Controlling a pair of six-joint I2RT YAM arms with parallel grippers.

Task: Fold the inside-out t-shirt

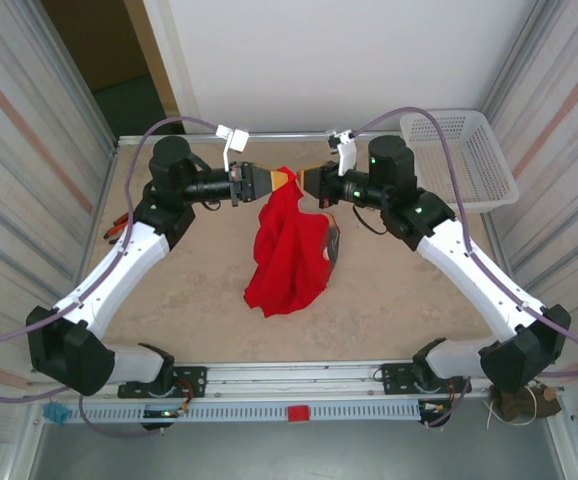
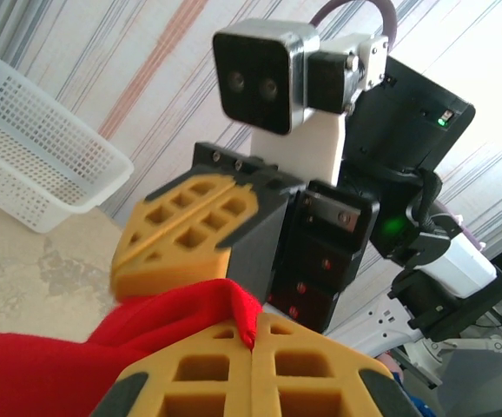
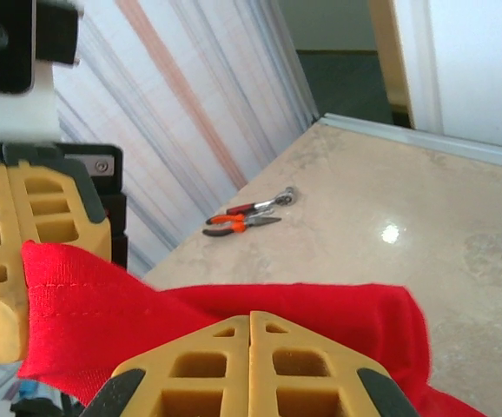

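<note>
Red, limp, crumpled t-shirt

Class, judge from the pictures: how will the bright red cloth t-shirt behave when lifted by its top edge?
Probably floppy: the bright red cloth t-shirt hangs in loose folds from the left pincer and right pincer. Likely light, since two small pinches carry its upper part. Crumpled below, it would likely bunch if pushed.
</note>
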